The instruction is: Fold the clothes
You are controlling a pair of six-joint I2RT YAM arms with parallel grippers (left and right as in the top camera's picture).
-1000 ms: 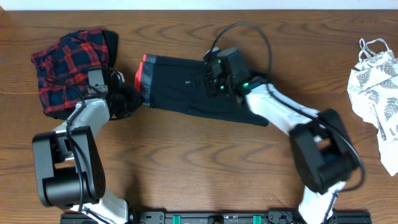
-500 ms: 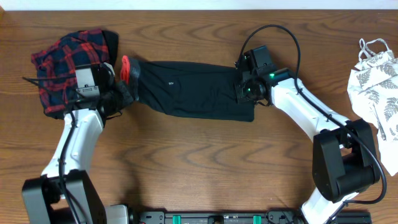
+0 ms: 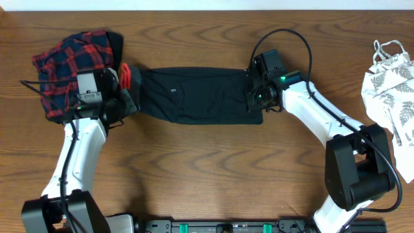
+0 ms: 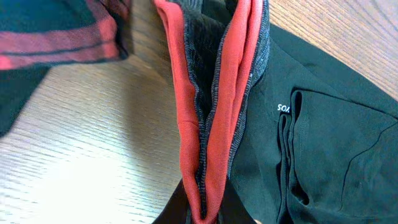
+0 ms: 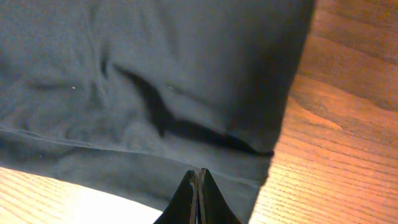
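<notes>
Now you see leggings dragged further left than second ago; left gripper pinches waistband, right gripper is shut, empty, above leg end; wood table.

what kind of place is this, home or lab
Likely a robotics lab bench: white-and-black robot arms at a brown wooden table, with black leggings, a red-navy plaid garment and a white leaf-print top laid out.

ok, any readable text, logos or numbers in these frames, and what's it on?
"SOA": white print on the black leggings by the waistband, left wrist view; a fold cuts it off, so it is probably partial.
Small white mark on the leggings, overhead view: too small to read.
Plaid piece, leaf-print top: no text visible.
</notes>
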